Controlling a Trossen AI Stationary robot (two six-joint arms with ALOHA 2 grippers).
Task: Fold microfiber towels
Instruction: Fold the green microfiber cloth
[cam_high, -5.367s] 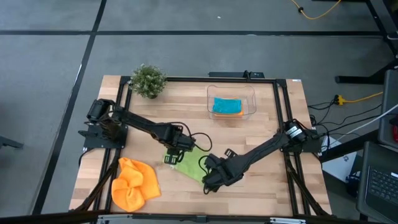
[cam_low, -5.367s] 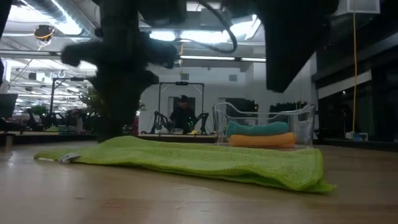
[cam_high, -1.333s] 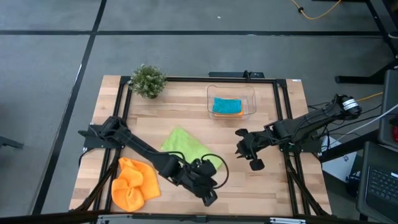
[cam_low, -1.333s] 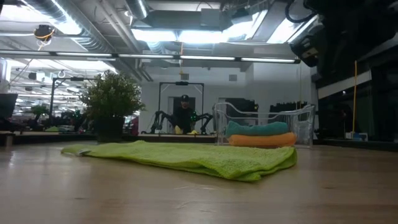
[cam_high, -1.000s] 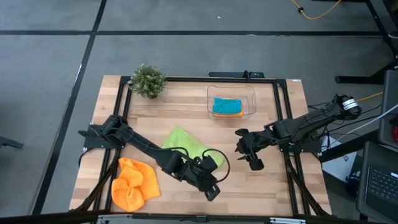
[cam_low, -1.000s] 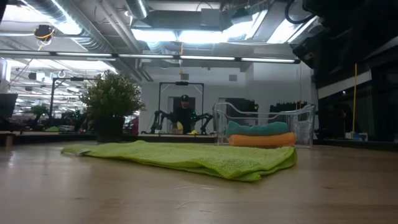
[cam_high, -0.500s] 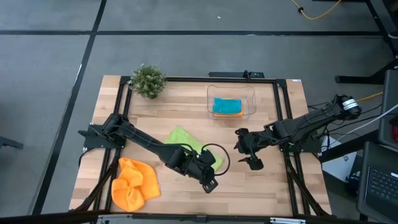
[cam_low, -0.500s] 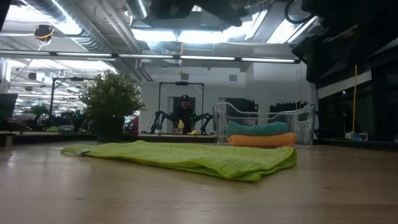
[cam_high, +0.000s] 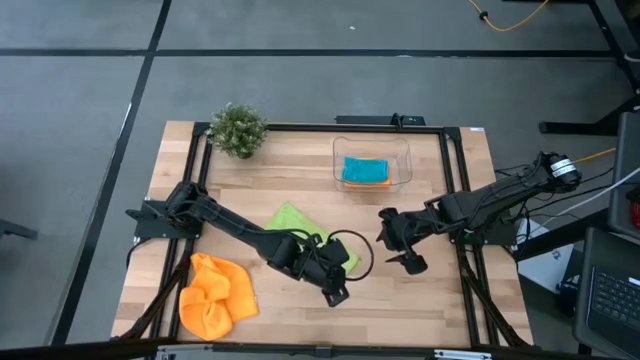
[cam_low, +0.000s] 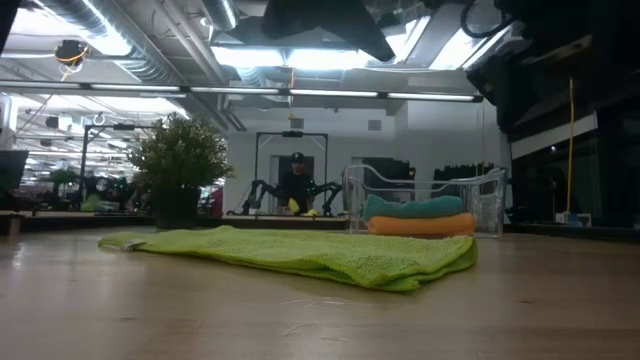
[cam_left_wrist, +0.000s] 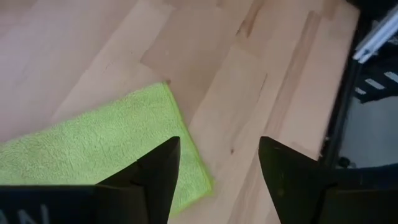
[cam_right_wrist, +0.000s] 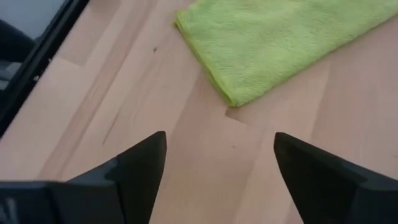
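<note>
Counter (cam_high: 440, 300): wooden, carries everything; nothing on it is held.
Orange towel (cam_high: 215, 295): crumpled heap, lower left of the high view, judged unfolded; left to do.
Green towel (cam_high: 300, 228): flat at centre, looks folded over; likely needs another fold or stowing.
Tub (cam_high: 338, 178): upper centre-right, holds a folded teal towel (cam_high: 364, 169) on a folded orange one (cam_low: 420, 226); done.
Left gripper (cam_high: 333, 284): jaws wide apart, empty, just beside the green towel's corner.
Right gripper (cam_high: 395, 247): jaws wide apart, empty, right of the green towel.

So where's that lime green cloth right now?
From above, the lime green cloth lies flat mid-table, between the orange cloth and the clear tub.
</note>
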